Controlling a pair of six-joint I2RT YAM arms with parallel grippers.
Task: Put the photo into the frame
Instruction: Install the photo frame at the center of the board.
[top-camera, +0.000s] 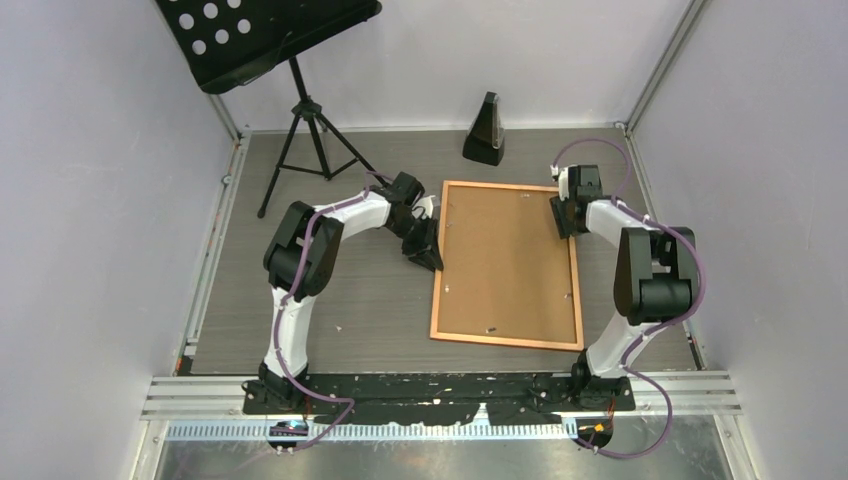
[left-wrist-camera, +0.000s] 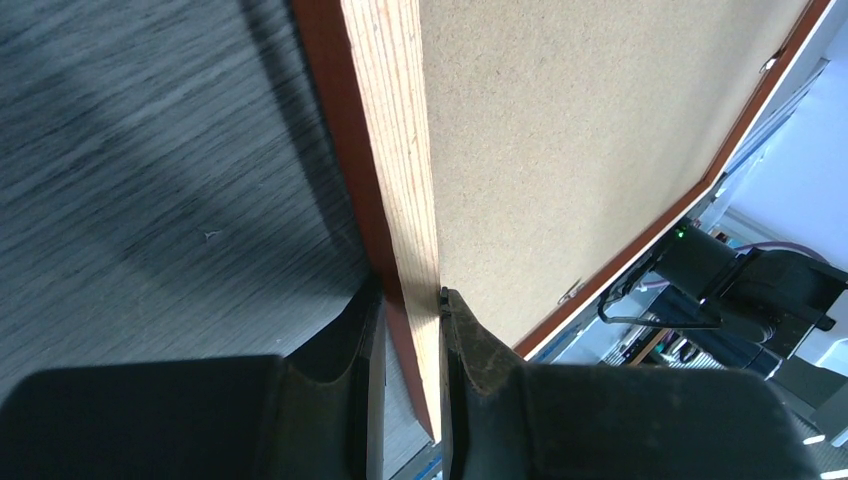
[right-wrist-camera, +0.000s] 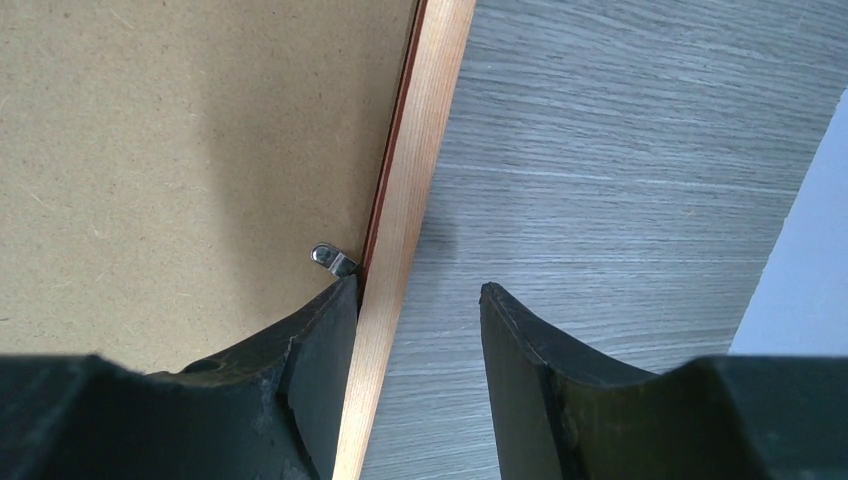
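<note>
Frame (top-camera: 505, 342): judged stiff, light; best taken by thin rails.
Left hand (left-wrist-camera: 410, 297): clamped on frame rail.
Right hand (right-wrist-camera: 418, 290): half open astride rail, nothing held.

text: none readable in any view
frame (top-camera: 505, 342): bare wood rim, no label or number legible
board (top-camera: 505, 260): plain brown face, no print legible
stand (top-camera: 290, 35): far left, black, no mark legible
metronome (top-camera: 484, 130): far, black, too small to make out any marking
</note>
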